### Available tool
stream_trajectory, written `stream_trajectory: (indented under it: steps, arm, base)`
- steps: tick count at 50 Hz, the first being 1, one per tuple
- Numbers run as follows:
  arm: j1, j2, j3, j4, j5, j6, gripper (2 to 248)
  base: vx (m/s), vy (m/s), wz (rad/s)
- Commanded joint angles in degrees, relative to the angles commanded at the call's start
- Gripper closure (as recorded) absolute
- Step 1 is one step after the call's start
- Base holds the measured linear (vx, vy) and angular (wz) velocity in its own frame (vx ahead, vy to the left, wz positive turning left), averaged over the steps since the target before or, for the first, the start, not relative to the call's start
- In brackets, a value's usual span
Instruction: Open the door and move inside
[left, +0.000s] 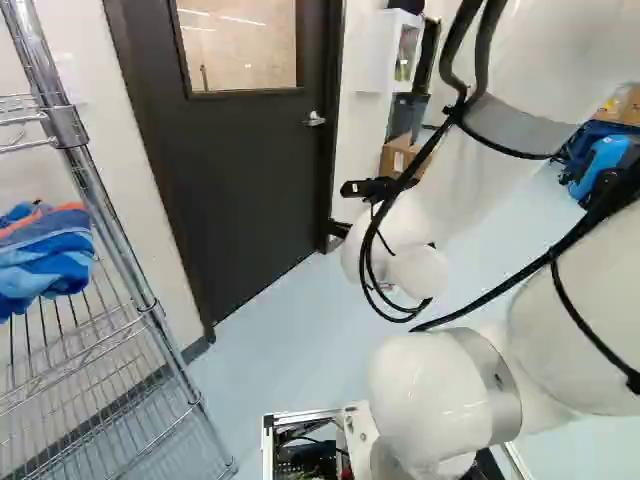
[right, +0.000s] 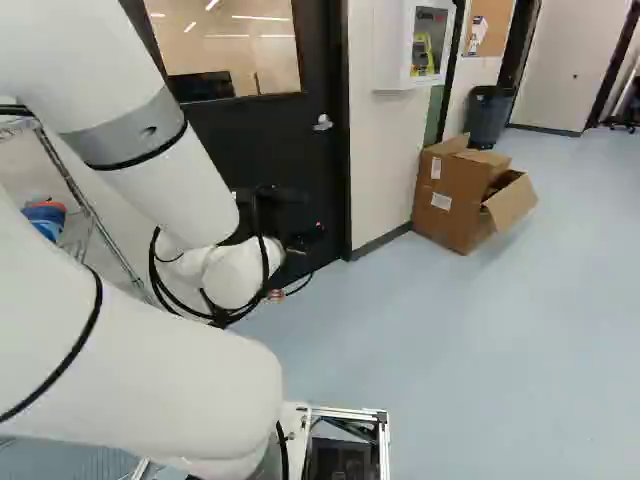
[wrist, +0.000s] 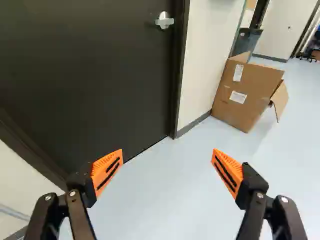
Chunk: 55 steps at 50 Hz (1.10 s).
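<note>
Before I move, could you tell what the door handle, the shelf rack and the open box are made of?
The door handle looks like smooth metal, by its silvery gleam. The shelf rack seems polished metal, probably chromed, with bright reflections. The open box looks like matt brown cardboard, by its folded flaps.

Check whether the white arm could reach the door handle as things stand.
Likely yes, after moving closer: nothing shows between the open hand and the handle on the closed door.

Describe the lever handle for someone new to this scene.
Find the dark door with a window. Follow its edge nearest the cardboard box to just below window level. The lever handle there is small and silvery, the one bright fitting on that door.
</note>
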<state>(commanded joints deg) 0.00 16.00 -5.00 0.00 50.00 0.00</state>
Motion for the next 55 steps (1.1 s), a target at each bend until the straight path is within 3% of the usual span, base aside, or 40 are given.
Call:
stream_trajectory:
  steps: [20,55]
  arm:
    - [0.00,0.00,0.00,0.00,0.00,0.00,3]
    - [0.00,0.00,0.00,0.00,0.00,0.00,3]
  base:
    - [0.098,-0.004,0.003]
    - [0.178,-0.051,0.008]
